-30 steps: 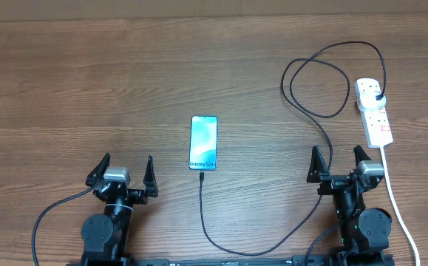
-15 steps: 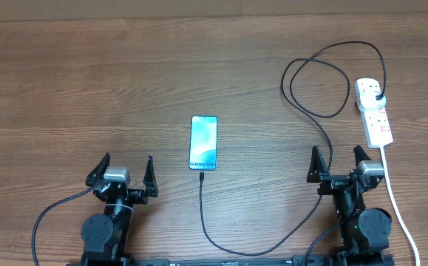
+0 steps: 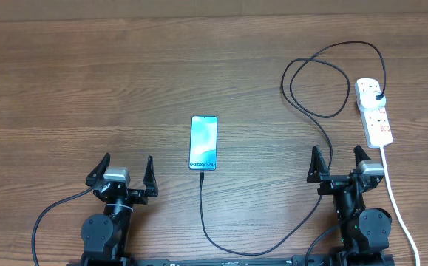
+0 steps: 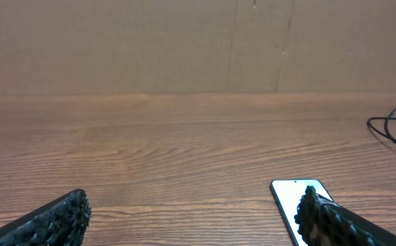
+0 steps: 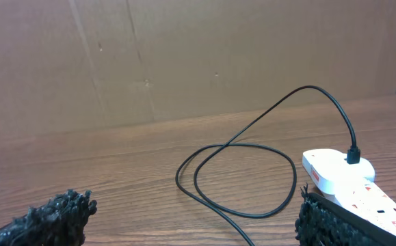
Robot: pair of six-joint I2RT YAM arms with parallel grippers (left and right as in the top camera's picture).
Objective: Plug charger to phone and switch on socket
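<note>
The phone [image 3: 204, 142] lies screen-up at the table's middle with its blue-teal screen lit; its top corner shows in the left wrist view [image 4: 292, 198]. The black charger cable [image 3: 324, 111] loops from its plug [image 3: 377, 96] in the white socket strip [image 3: 374, 113] down past the right arm and back up to its connector tip [image 3: 201, 177], which lies just below the phone's bottom edge; whether it touches the phone I cannot tell. My left gripper [image 3: 125, 171] is open and empty, left of the phone. My right gripper [image 3: 337, 164] is open and empty, below the socket.
The socket's thick white cord [image 3: 397, 199] runs down the right side past the right arm. The charger loop [image 5: 239, 174] and the socket strip [image 5: 341, 174] lie ahead of the right gripper. A brown cardboard wall [image 4: 184, 48] stands behind the table.
</note>
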